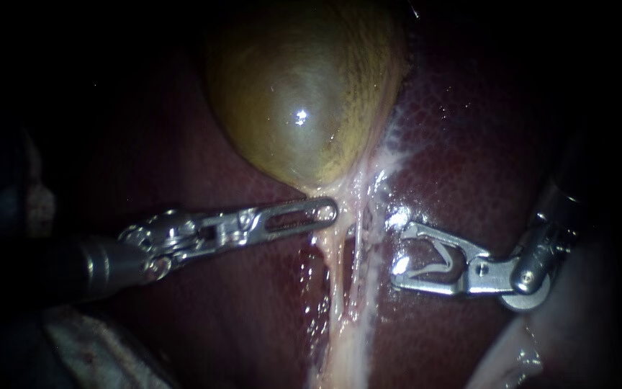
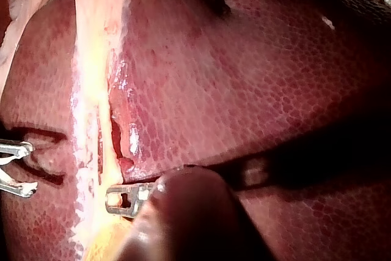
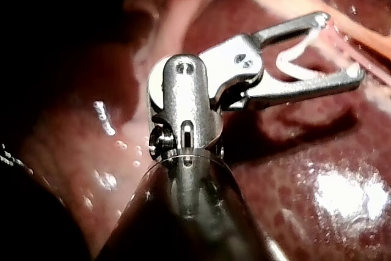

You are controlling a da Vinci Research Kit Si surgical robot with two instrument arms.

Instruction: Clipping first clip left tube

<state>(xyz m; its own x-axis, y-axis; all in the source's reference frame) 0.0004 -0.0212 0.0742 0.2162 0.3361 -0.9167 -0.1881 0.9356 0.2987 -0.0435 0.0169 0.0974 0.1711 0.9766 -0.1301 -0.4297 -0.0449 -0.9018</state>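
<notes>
The yellow-green gallbladder (image 1: pixel 304 94) lies on the dark red liver (image 1: pixel 469 144). From its neck two pale tubes run down side by side: the left tube (image 1: pixel 331 266) and the right tube (image 1: pixel 363 259), with a dark gap between them. My left instrument (image 1: pixel 329 210) comes in from the left with its jaws shut, the tip against the pale tissue just under the neck. To the right of the tubes and clear of them, my right instrument (image 1: pixel 402 253) holds a white clip (image 1: pixel 430 265) seated between its widely spread jaws. The right wrist view shows that clip (image 3: pixel 293 59) touching both jaws.
Pale glistening membrane (image 1: pixel 390 151) fans from the gallbladder's right side over the liver. Whitish tissue (image 1: pixel 512 353) lies at the lower right and a grey mass (image 1: pixel 95 353) at the lower left. In the left wrist view the pale strand (image 2: pixel 91 120) runs ahead of my left instrument (image 2: pixel 113 201).
</notes>
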